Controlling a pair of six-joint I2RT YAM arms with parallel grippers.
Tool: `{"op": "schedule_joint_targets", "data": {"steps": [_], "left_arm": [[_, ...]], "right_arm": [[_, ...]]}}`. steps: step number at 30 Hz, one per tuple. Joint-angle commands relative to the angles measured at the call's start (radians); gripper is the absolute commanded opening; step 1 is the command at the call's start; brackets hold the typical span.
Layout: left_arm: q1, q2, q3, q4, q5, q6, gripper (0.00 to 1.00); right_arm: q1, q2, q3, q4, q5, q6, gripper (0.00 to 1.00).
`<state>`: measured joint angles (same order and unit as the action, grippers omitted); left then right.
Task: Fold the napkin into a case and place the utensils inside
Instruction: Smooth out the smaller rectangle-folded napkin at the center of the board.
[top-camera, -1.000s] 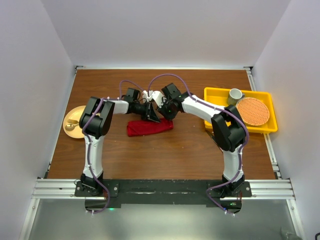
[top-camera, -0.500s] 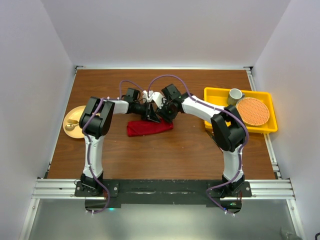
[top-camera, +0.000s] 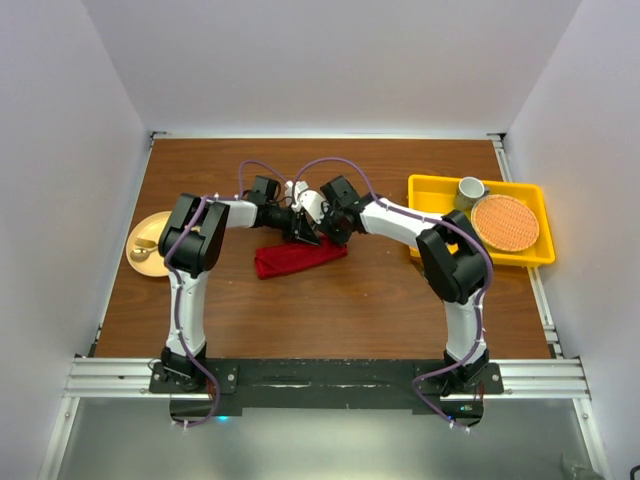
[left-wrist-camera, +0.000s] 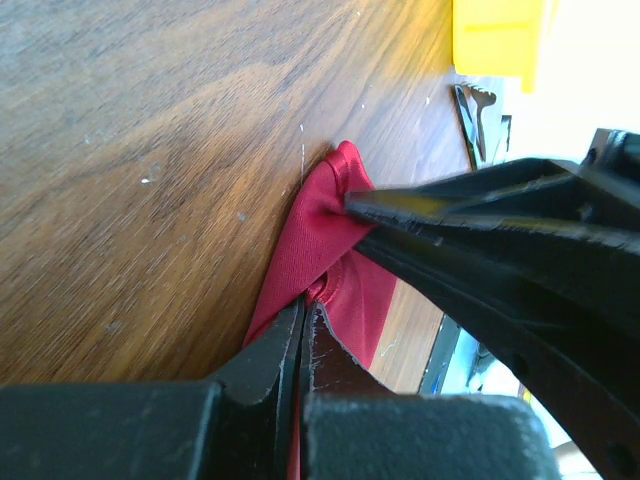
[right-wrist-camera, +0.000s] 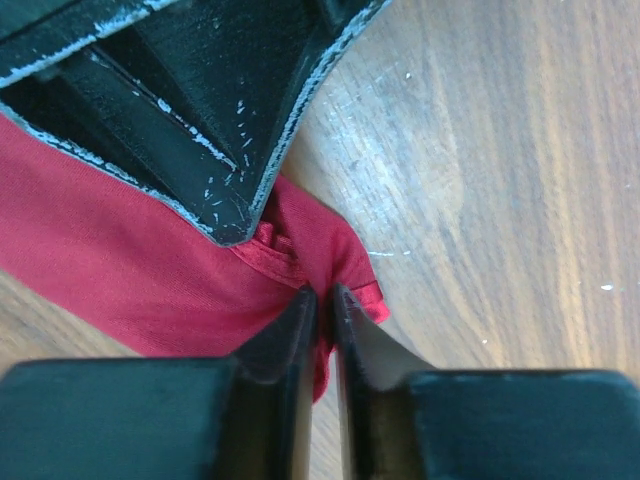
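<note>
The deep-red napkin (top-camera: 290, 258) lies bunched in a narrow strip at the table's middle. Both grippers meet at its far right end. My left gripper (top-camera: 303, 234) is shut on a fold of the napkin's hem (left-wrist-camera: 318, 232), with cloth pinched at its tips (left-wrist-camera: 304, 302). My right gripper (top-camera: 326, 232) is shut on the corner right beside it (right-wrist-camera: 325, 292), red fabric (right-wrist-camera: 130, 270) caught between its fingers. The left gripper's black fingers (right-wrist-camera: 200, 130) fill the top of the right wrist view. A slim pronged shape, perhaps a fork (left-wrist-camera: 478, 110), lies near the tray.
A yellow tray (top-camera: 432, 190) at the right holds a round orange woven mat (top-camera: 505, 222) and a cup (top-camera: 471, 189). A tan plate (top-camera: 150, 243) sits at the left edge. Bare wood lies in front of the napkin.
The right gripper has closed on the napkin's corner. The left gripper has stayed shut on the cloth.
</note>
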<state>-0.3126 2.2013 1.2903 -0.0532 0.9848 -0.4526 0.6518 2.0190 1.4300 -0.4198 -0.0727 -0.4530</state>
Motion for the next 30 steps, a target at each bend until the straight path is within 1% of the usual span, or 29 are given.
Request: {"op": "schedule_joint_targets", "data": {"steps": [1, 2, 8, 9, 10, 12, 18, 21, 25, 30], "left_arm": [[0.017, 0.055, -0.014, -0.068, -0.098, 0.049, 0.00], [0.017, 0.055, -0.013, -0.071, -0.100, 0.049, 0.00], [0.020, 0.060, -0.016, -0.077, -0.101, 0.051, 0.00], [0.021, 0.058, -0.016, -0.076, -0.101, 0.049, 0.00], [0.021, 0.058, -0.016, -0.077, -0.103, 0.051, 0.00], [0.026, 0.063, -0.017, -0.073, -0.104, 0.052, 0.00], [0.024, 0.067, -0.025, -0.066, -0.103, 0.049, 0.00], [0.026, 0.066, -0.028, -0.071, -0.103, 0.052, 0.00], [0.029, 0.066, -0.029, -0.073, -0.098, 0.058, 0.00], [0.032, 0.064, -0.031, -0.077, -0.095, 0.061, 0.00]], "right_arm": [[0.009, 0.003, -0.028, 0.078, 0.054, 0.007, 0.02], [0.011, -0.006, -0.029, 0.079, 0.059, 0.008, 0.00], [0.038, -0.051, -0.069, 0.137, 0.134, 0.001, 0.00], [0.042, -0.051, -0.066, 0.131, 0.143, -0.001, 0.23], [0.043, -0.054, -0.060, 0.121, 0.146, 0.011, 0.35], [0.042, -0.086, -0.049, 0.104, 0.134, 0.042, 0.49], [0.034, -0.138, 0.001, 0.023, 0.042, 0.097, 0.50], [0.026, -0.140, 0.023, -0.016, -0.021, 0.086, 0.50], [0.020, -0.096, 0.033, -0.033, -0.082, 0.053, 0.49], [0.017, -0.037, 0.067, -0.039, -0.088, 0.004, 0.45]]}}
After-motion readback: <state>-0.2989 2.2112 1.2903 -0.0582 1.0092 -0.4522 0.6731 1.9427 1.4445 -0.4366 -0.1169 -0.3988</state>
